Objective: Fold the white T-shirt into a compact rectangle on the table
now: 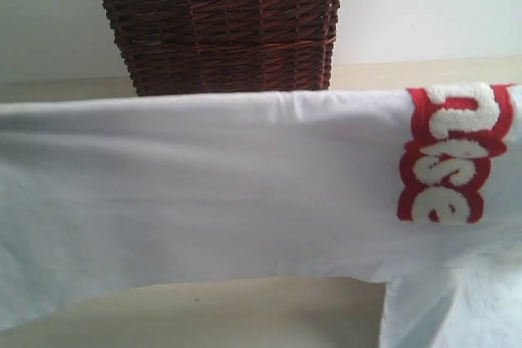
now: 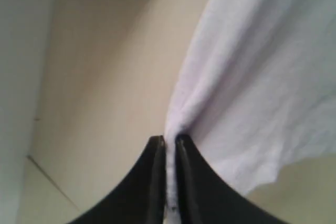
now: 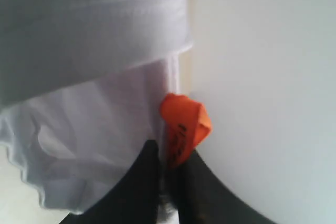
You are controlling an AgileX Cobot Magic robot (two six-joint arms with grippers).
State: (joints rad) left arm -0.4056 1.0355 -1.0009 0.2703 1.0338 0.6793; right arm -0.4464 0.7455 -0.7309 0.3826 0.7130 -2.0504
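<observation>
The white T-shirt (image 1: 212, 185) hangs stretched across the exterior view, lifted above the table (image 1: 245, 315), with its red-outlined fuzzy lettering (image 1: 453, 152) at the right. Neither gripper shows in that view. In the left wrist view my left gripper (image 2: 170, 141) is shut on an edge of the white T-shirt (image 2: 252, 77), a strip of cloth pinched between its black fingers (image 2: 155, 182). In the right wrist view my right gripper (image 3: 169, 153) is shut on the white T-shirt (image 3: 94, 119) at the neck, with the orange neck tag (image 3: 184, 127) sticking out from between the jaws.
A dark wicker basket (image 1: 216, 26) with a lace-trimmed lining stands at the back of the table, behind the raised shirt. The pale wall (image 1: 424, 6) rises beyond it. Bare table (image 2: 105, 77) lies under the left gripper.
</observation>
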